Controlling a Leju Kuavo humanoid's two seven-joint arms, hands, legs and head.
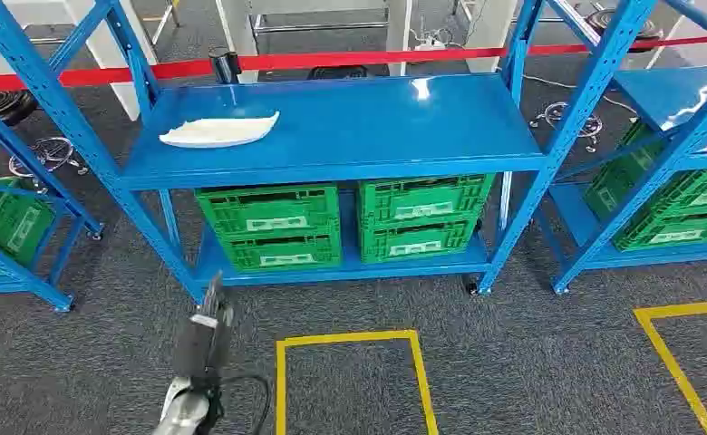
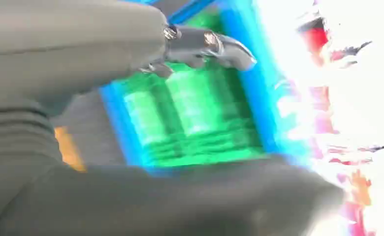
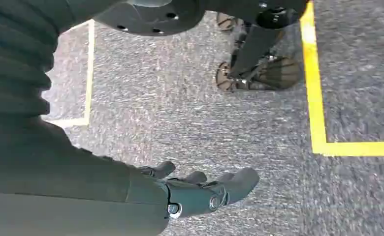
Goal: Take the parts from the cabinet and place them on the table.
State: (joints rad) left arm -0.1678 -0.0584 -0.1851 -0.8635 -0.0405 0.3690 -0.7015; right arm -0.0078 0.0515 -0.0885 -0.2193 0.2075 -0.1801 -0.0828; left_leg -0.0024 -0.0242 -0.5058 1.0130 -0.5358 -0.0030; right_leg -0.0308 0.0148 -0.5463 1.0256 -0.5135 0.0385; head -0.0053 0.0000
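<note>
Here, the white part [image 1: 218,131] is lying flat on the upper deck of the middle blue rack [image 1: 350,136], towards that deck's left end, its long axis running along the front edge. The left hand [image 1: 203,335] is hanging low in front of the rack's lower left post, well below the deck and almost directly beneath the part; judged from this, the left arm is the nearer one, and the coming reach calls for a rise up and forward over the front edge. In the left wrist view the left hand's fingers [image 2: 209,46] are reaching towards the rack with nothing visible between them, though the blur is leaving their spread uncertain. The right hand [image 3: 200,189] is hanging over the grey carpet [image 3: 180,123], away from the rack, fingers loosely extended and holding nothing. On the rack's bottom shelf, four green crates [image 1: 341,222] are standing in two stacks of two; their contents are hidden. A yellow floor marking [image 1: 350,372] is lying before the rack.
</note>
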